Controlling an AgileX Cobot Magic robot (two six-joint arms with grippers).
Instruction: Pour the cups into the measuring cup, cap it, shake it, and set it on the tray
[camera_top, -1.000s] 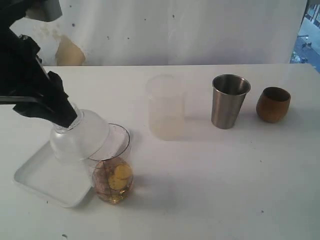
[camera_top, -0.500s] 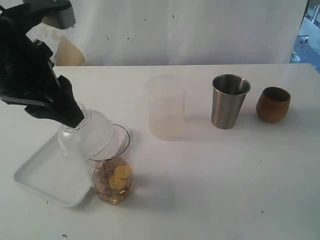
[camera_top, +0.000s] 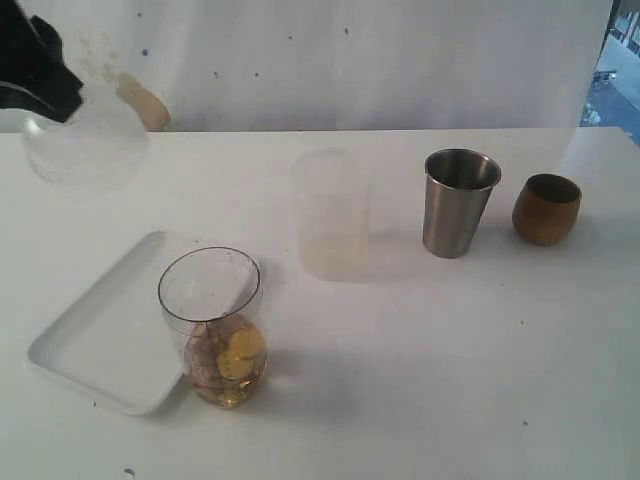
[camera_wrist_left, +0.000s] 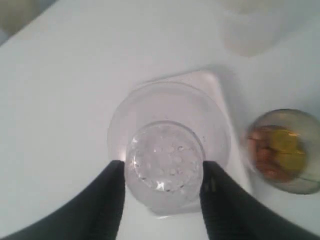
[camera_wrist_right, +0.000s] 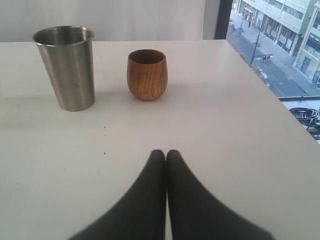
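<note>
1. Upper left of the exterior frame: the left claw (camera_wrist_left: 161, 175) grips a clear domed cap (camera_top: 85, 150), one finger on each side of its narrow end, raised well off the table. The cap is smooth, so I judge it could slip or twist in the grip on the way down
2. Lower left: the tray (camera_top: 95, 335) lies bare. The measuring cup (camera_top: 213, 325) stands at its right edge, uncapped, with yellow and brown contents in the bottom. I cannot tell whether its base touches the rim. A cap brought down off-centre could catch the cup's lip and tip it against the tray, spilling the contents
3. Centre: a frosted cup (camera_top: 332, 215) stands apart from the rest and could be mistaken for the target
4. Right: the tumbler (camera_top: 460, 200) and the brown cup (camera_top: 546, 208) stand upright, near each other. Whether either is empty is not visible; capping too soon would leave a pour undone
5. Right wrist view: the right claw (camera_wrist_right: 166, 165) is closed on nothing, short of both cups
</note>
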